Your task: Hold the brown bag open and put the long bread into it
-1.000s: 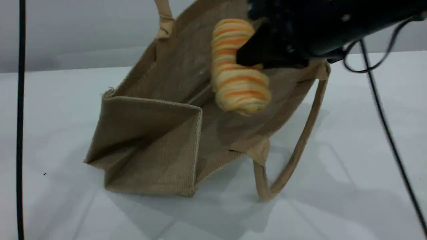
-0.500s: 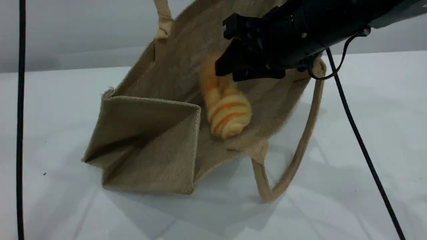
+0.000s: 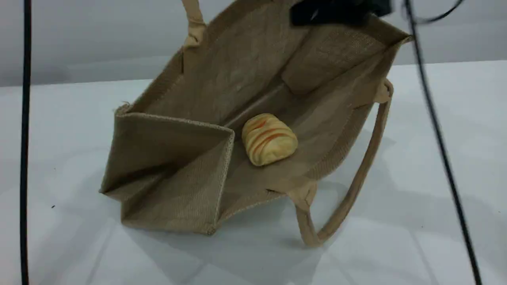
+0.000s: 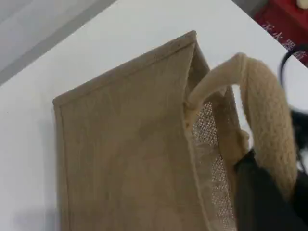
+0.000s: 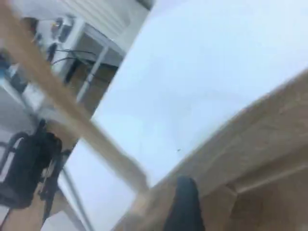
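Observation:
The brown bag (image 3: 178, 166) stands tilted on the white table with its mouth wide open toward the camera. Inside it, on the lower wall, lies the long bread (image 3: 269, 138), with nothing touching it. My right gripper (image 3: 336, 11) is a dark blur at the top edge, above the bag's far rim and clear of the bread, jaws open; its fingertip (image 5: 183, 204) shows against the bag's cloth (image 5: 269, 159). My left gripper (image 4: 260, 197) is shut on the upper handle (image 4: 269, 110), which runs up out of the scene view (image 3: 194, 23). The other handle (image 3: 356, 178) hangs to the table.
A black cable (image 3: 24, 138) hangs straight down the left side. Another cable (image 3: 439, 138) trails from the right arm across the right side. White table (image 3: 396, 237) surrounds the bag. A red box (image 4: 288, 19) sits beyond the table edge.
The right gripper opened and let the long bread go. The bread dropped into the bag and came to rest. The right arm pulled up and back toward the top edge.

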{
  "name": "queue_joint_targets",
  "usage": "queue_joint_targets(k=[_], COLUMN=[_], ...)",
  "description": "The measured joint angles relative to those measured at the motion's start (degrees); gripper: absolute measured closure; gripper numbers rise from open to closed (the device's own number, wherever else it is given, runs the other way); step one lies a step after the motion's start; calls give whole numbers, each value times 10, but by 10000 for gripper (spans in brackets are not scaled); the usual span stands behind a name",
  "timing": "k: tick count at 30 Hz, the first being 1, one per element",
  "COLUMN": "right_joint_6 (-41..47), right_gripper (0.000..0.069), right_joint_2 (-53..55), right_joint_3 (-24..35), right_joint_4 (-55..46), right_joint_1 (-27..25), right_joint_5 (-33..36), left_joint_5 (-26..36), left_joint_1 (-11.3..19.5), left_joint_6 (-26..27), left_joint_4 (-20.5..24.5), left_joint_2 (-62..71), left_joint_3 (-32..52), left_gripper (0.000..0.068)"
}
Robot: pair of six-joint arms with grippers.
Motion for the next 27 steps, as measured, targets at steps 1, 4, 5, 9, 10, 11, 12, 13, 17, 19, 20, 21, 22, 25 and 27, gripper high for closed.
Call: queue_joint_targets(k=[1, 4, 5, 9, 10, 11, 12, 13, 17, 19, 20, 21, 22, 25, 27], right_joint_6=[22, 86, 108, 184, 202, 217, 237, 258, 344, 382, 404, 421, 442, 504, 545], right_gripper=[181, 198, 206, 227, 230, 232, 233, 234, 234, 234, 234, 234, 234, 234, 234], right_joint_2=[-17, -67, -85, -158, -178, -194, -215, -236, -322, -366, -391, -415, -435, -502, -548], right_joint_3=[0, 0, 0, 0, 0, 0, 0, 0, 0, 0, 0, 0, 0, 0, 0], right_joint_4=[-31, -110, -137, -239, -261, -288, -314, -335, -432, -478, -503, -524, -550, -615, -655], right_joint_1=[-15, -60, -74, -114, -118, -120, -120, -120, -120, -120, -120, -120, -120, -120, -120], right_joint_5=[11, 15, 21, 66, 76, 84, 91, 100, 127, 141, 143, 147, 153, 179, 200], left_joint_5=[0, -1, -2, -3, -3, -3, -3, -3, -4, -10, -10, -13, -17, -27, -40], left_joint_1=[0, -2, -5, -19, -24, -31, -38, -45, -68, -76, -78, -80, -81, -81, -81], left_joint_6=[0, 0, 0, 0, -1, -3, -6, -11, -22, -22, -28, -36, -43, -50, -50], left_joint_4=[0, 0, 1, 23, 30, 37, 48, 58, 75, 75, 72, 74, 76, 76, 75], left_joint_2=[5, 25, 33, 61, 68, 75, 83, 90, 127, 149, 159, 170, 182, 215, 233], left_joint_3=[0, 0, 0, 0, 0, 0, 0, 0, 0, 0, 0, 0, 0, 0, 0], left_gripper=[591, 591, 591, 591, 591, 591, 591, 591, 591, 591, 591, 591, 591, 591, 591])
